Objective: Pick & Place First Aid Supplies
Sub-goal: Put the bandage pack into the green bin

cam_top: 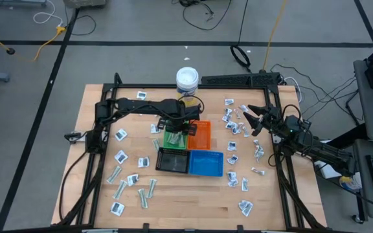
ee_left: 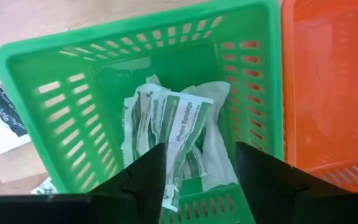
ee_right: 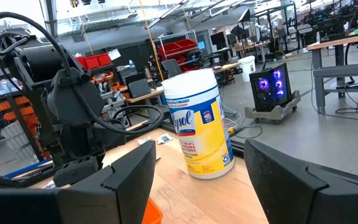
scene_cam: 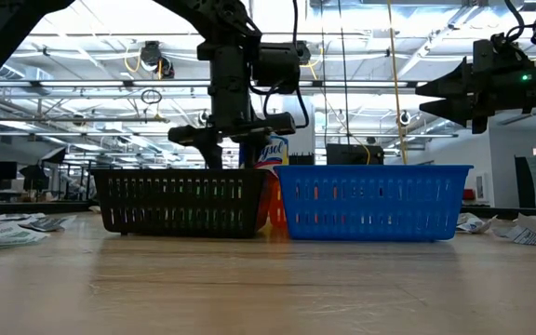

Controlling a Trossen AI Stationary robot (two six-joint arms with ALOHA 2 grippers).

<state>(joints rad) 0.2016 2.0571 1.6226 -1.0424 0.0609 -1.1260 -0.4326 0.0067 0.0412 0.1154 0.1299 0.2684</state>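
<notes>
Your left gripper (ee_left: pixel 194 177) hangs over the green tray (ee_left: pixel 55 81), fingers parted, holding nothing; wrapped strips (ee_left: pixel 173 124) lie loose in the tray. Your right gripper (cam_top: pixel 250 120) waits raised at the counter's (cam_top: pixel 193 207) right side above scattered packets (cam_top: pixel 234 127), fingers wide, empty.

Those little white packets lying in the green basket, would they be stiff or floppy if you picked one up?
Probably floppy: the packets look crumpled and folded where they lie in the green basket. Likely very light too, being thin and flat. They seem unlikely to roll, though a pincer might slip on the wrapping.
</notes>
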